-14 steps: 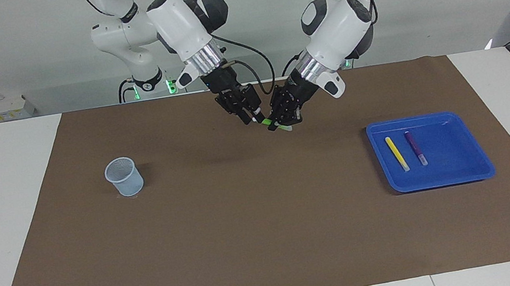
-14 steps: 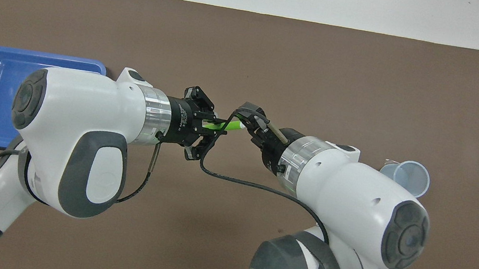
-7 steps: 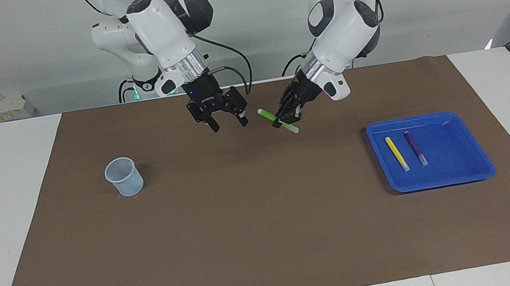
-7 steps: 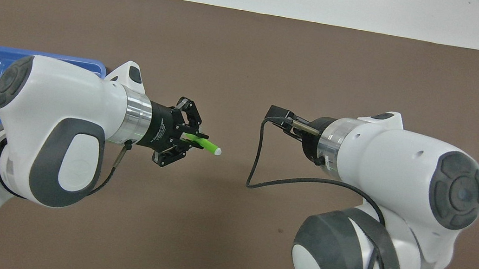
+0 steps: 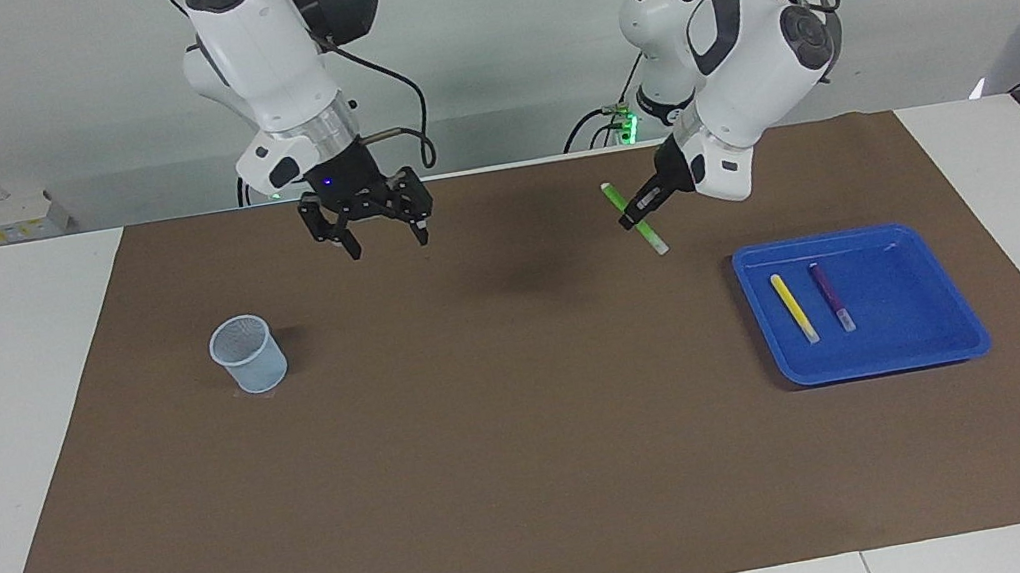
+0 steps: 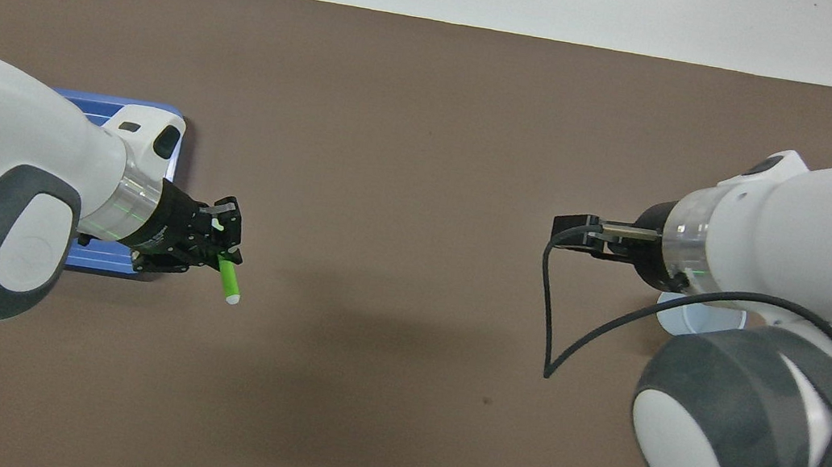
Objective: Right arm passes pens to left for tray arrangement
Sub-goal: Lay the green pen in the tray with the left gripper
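Note:
My left gripper [image 5: 640, 212] is shut on the green pen [image 5: 634, 218] and holds it tilted in the air over the brown mat, beside the blue tray [image 5: 931, 264]; it also shows in the overhead view [image 6: 218, 254] with the green pen [image 6: 227, 282]. The yellow pen [image 5: 793, 308] and the purple pen [image 5: 831, 296] lie side by side in the tray. My right gripper [image 5: 383, 235] is open and empty, raised over the mat near the robots' edge. In the overhead view the left arm hides most of the tray [image 6: 179, 151].
A small pale blue mesh cup [image 5: 248, 354] stands on the brown mat [image 5: 494, 451] toward the right arm's end. In the overhead view the right arm hides part of the cup [image 6: 697, 318]. White table surface [image 5: 2, 403] surrounds the mat.
The right gripper let go of the green pen and drew back, opening, toward the cup's end. The left gripper carried the pen away toward the tray and the pen turned more upright.

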Controlling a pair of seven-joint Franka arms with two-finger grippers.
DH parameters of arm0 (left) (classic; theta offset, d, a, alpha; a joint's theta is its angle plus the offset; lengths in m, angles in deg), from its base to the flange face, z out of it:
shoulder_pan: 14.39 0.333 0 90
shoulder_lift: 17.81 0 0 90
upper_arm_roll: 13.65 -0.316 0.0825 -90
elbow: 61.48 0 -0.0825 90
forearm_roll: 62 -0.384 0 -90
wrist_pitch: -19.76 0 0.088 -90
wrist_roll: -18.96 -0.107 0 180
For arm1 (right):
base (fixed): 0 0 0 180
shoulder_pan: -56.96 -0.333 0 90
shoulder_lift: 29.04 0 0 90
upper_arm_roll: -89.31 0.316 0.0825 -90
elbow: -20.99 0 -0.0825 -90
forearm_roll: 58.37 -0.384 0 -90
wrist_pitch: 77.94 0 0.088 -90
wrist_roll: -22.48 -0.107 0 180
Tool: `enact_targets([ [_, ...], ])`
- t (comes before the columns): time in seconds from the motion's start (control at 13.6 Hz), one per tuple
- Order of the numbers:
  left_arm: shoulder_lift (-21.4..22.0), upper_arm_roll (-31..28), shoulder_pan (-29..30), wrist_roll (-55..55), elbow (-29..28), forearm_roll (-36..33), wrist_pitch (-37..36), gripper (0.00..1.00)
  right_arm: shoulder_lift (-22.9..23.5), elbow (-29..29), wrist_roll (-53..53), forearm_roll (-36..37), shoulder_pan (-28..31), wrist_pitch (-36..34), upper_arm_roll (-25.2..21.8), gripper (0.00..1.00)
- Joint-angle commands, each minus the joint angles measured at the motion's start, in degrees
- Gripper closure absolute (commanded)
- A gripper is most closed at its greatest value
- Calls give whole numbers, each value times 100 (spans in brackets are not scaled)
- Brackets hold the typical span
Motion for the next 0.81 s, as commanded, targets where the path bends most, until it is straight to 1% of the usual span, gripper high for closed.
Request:
enact_targets([
  [0.0, 224, 29, 436, -1173, -139, -615, -201, 100, 215, -659, 829, 349, -186, -740, -444, 0],
  [0.15, 215, 29, 770, -2087, -148, -1011, -219, 100, 215, -870, 1181, 385, -546, -961, -1119, 0],
  [0.22, 180, 29, 929, -2527, -148, -1213, -184, 100, 223, -915, 1418, 385, -608, -970, -1288, 0],
  [0.44, -39, 29, 1395, -3592, -174, -1802, 96, 100, 294, -985, 1789, 612, -845, -988, -1701, 0],
  [0.66, -417, 29, 1826, -4147, -235, -2391, 693, 100, 320, -837, 1913, 675, -855, -839, -1799, 0],
  [0.74, -549, 29, 1940, -4253, -236, -2549, 878, 100, 268, -758, 1913, 683, -855, -899, -1825, 0],
])
